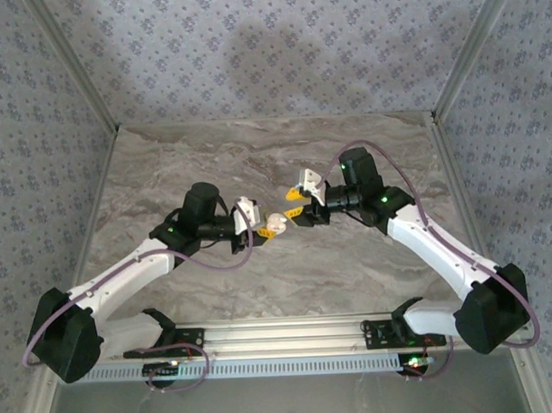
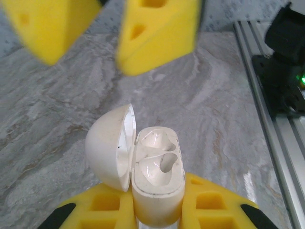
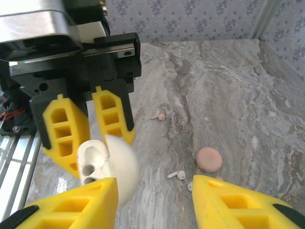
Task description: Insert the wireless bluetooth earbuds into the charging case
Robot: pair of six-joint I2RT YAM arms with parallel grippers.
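Left gripper (image 2: 157,212) clamped tight on the charging case (image 2: 157,188), one yellow finger on each flank of the lower body. The case is held mid-table between the two arms. Lid (image 2: 110,148) is hinged open to one side and the cavity faces the right gripper (image 3: 152,200).

Right gripper sits close in front of the case mouth, not touching it. Its jaws are apart with nothing between them.

Past its fingers, one white earbud (image 3: 177,175) lies on the marble table (image 3: 228,95), stem flat, apart from the case. A white bit right by the finger edge is partly hidden, can't tell what it is. Pink round disc (image 3: 208,159) lies just beyond the earbud, near but not touching. Farther out is a small stemmed piece (image 3: 158,116), pinkish at one end, well apart from the rest.
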